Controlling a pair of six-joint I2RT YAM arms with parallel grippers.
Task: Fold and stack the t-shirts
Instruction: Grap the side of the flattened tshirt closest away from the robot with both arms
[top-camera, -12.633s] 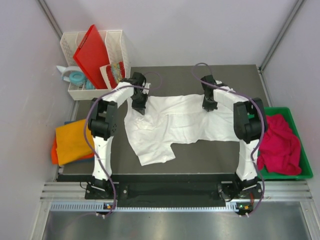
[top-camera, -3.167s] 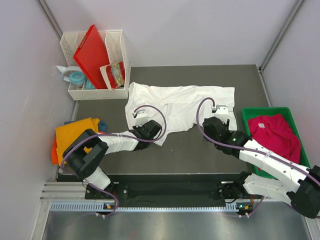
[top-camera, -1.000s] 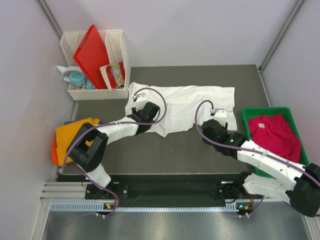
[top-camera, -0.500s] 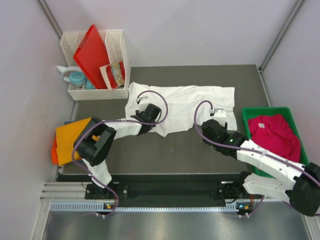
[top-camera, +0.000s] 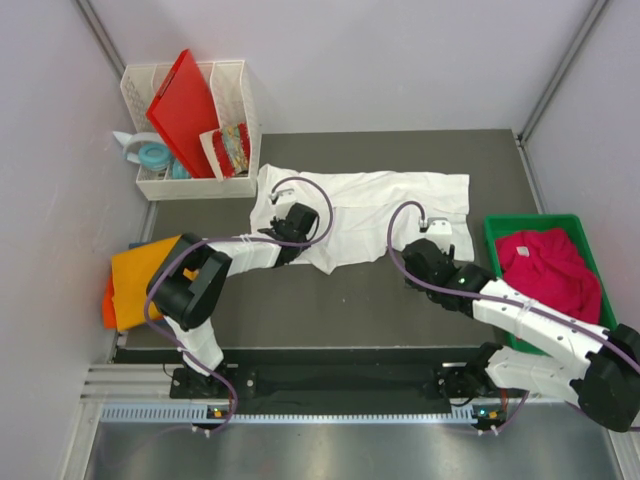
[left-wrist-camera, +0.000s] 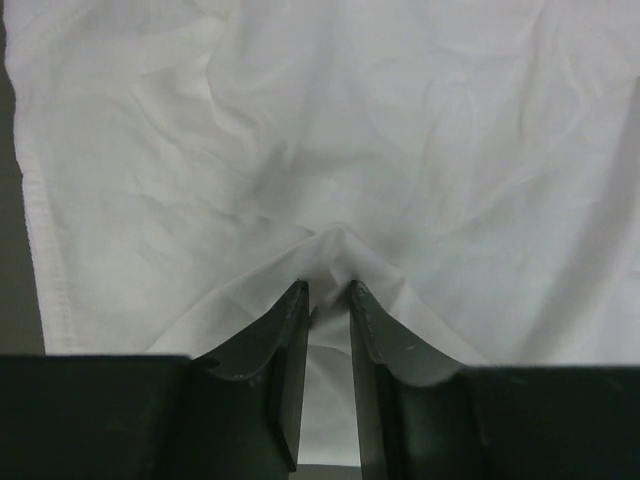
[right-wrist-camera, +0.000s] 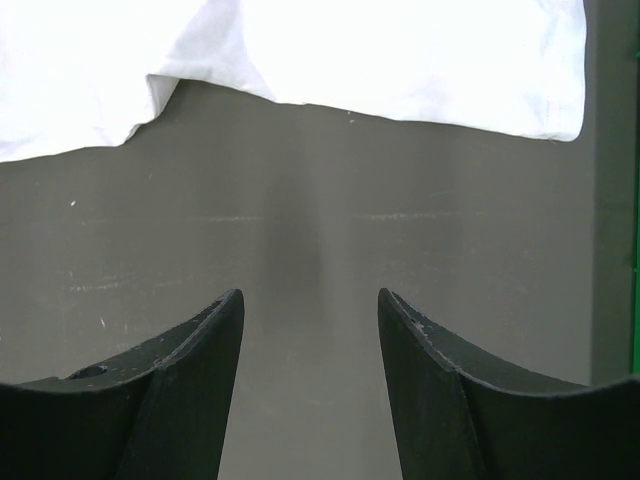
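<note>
- The white shirt (top-camera: 380, 205) lies flat on the far half of the dark table (top-camera: 330, 300). Its long way runs from left to right.
- The left gripper (top-camera: 290, 228) sits on the left part of the shirt. In its own camera the two fingers stand close together, with a small raised fold of white cloth pinched between the tips.
- The right gripper (right-wrist-camera: 310, 300) is over bare table, just on the near side of the shirt's front edge, close to its right end. Its fingers are wide apart with nothing in them.
- So the shirt lies straight ahead of the right fingers, away from the robot. I think that arm has to reach forward a little to catch the edge.
- A pink shirt (top-camera: 555, 280) sits in the green bin (top-camera: 612, 335) on the right.
- An orange shirt (top-camera: 140, 280) waits off the left edge.
</note>
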